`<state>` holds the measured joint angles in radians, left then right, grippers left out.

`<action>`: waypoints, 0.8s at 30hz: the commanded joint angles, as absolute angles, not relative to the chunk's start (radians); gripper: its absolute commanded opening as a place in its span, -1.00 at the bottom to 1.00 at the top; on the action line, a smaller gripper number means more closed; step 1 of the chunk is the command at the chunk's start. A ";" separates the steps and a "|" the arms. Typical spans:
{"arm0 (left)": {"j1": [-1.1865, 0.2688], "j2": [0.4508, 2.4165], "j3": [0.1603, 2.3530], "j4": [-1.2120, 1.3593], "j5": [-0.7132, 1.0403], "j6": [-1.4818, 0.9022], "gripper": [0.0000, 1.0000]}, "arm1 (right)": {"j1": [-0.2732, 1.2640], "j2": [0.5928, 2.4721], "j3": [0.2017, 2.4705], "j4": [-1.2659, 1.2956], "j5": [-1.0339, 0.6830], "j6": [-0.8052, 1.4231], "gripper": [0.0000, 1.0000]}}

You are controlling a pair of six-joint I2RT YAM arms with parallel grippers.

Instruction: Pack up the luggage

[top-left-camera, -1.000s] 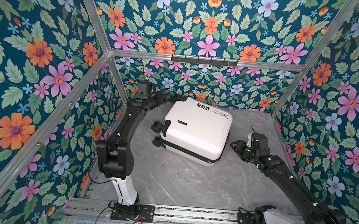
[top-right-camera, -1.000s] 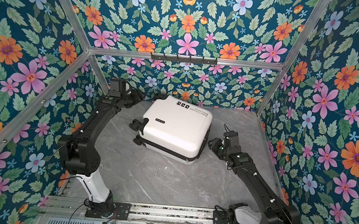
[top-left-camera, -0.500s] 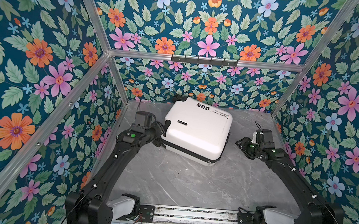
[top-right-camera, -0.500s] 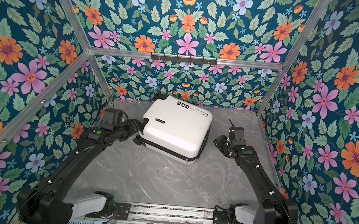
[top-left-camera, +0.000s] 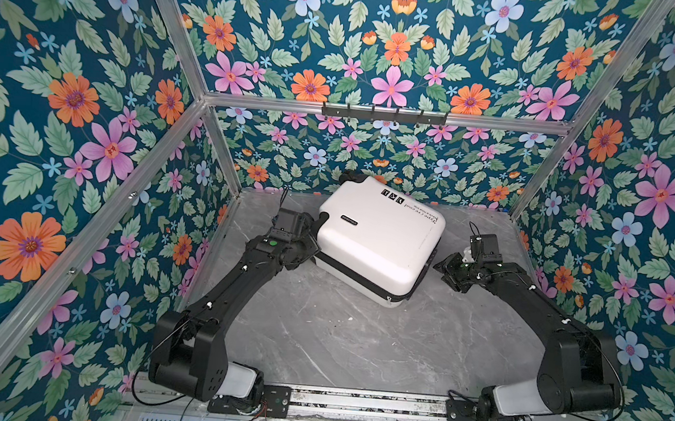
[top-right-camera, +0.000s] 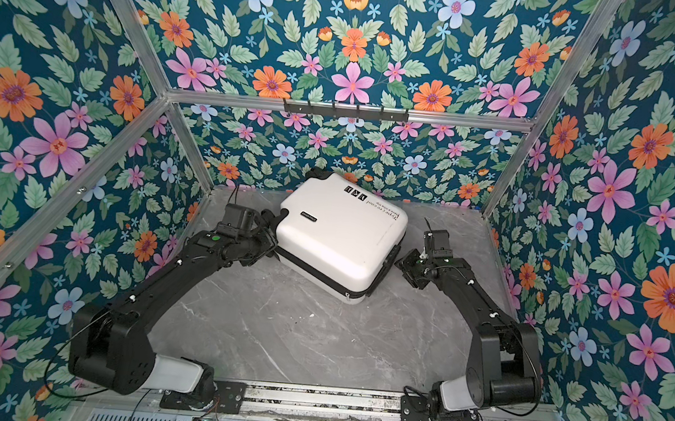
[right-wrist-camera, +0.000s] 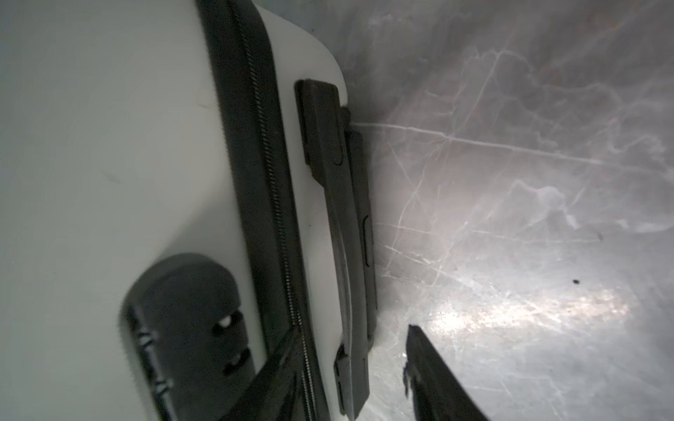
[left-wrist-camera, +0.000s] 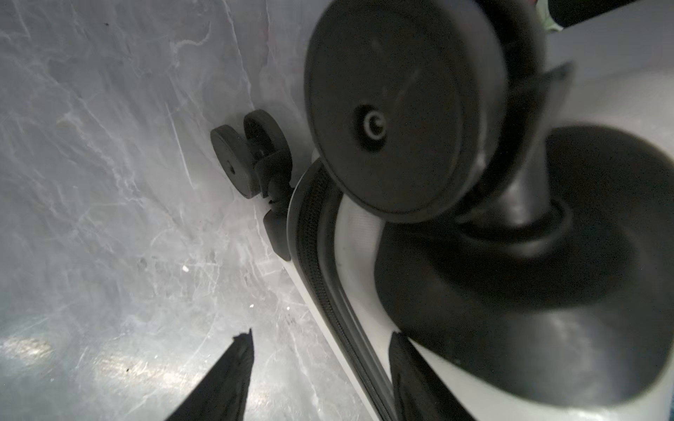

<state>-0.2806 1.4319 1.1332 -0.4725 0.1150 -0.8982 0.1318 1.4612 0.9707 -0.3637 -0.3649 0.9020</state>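
The luggage is a white hard-shell suitcase lying flat and zipped shut at the back middle of the grey table. My left gripper sits low at its wheel end. In the left wrist view that gripper is open, one finger over the table and one over the white shell, with the zipper between them and a black wheel close above. My right gripper is open at the opposite end, straddling the lower shell edge by the black handle.
Floral walls with aluminium posts close in the marble table on three sides. A black hook rail hangs on the back wall. Both arms stretch low from the front rail towards the suitcase.
The left arm swung from the back-left corner down to the suitcase's wheel end. The right gripper shifted slightly along the suitcase's handle end. The suitcase has shifted a little towards the back right and turned slightly.
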 commanded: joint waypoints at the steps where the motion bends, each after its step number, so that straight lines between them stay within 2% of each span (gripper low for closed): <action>1: -0.232 1.489 1.181 -0.388 0.117 -0.856 0.26 | 0.136 1.434 0.917 -0.292 -0.418 0.979 -0.05; 4: -0.177 1.579 1.277 -0.379 0.142 -0.812 0.28 | 0.149 1.376 0.850 -0.274 -0.407 0.999 -0.05; 8: -0.153 1.775 1.515 -0.421 0.184 -0.727 0.33 | 0.149 1.297 0.779 -0.277 -0.377 1.006 -0.05; 11: -0.156 1.905 1.676 -0.453 0.232 -0.715 0.34 | 0.142 1.289 0.762 -0.277 -0.370 1.002 -0.04; 13: -0.162 1.945 1.708 -0.422 0.248 -0.731 0.34 | 0.134 1.309 0.764 -0.252 -0.381 1.011 -0.04; 18: -0.164 1.949 1.702 -0.398 0.233 -0.752 0.39 | 0.115 1.401 0.744 -0.032 -0.436 1.123 -0.17; 24: -0.146 1.767 1.569 -0.419 0.173 -0.745 0.41 | 0.115 1.462 0.716 0.212 -0.437 1.201 -0.26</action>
<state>-0.1532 1.8347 1.6188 -0.4225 0.2066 -0.7555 0.1158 1.4555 0.7265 0.0280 -0.4351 1.1389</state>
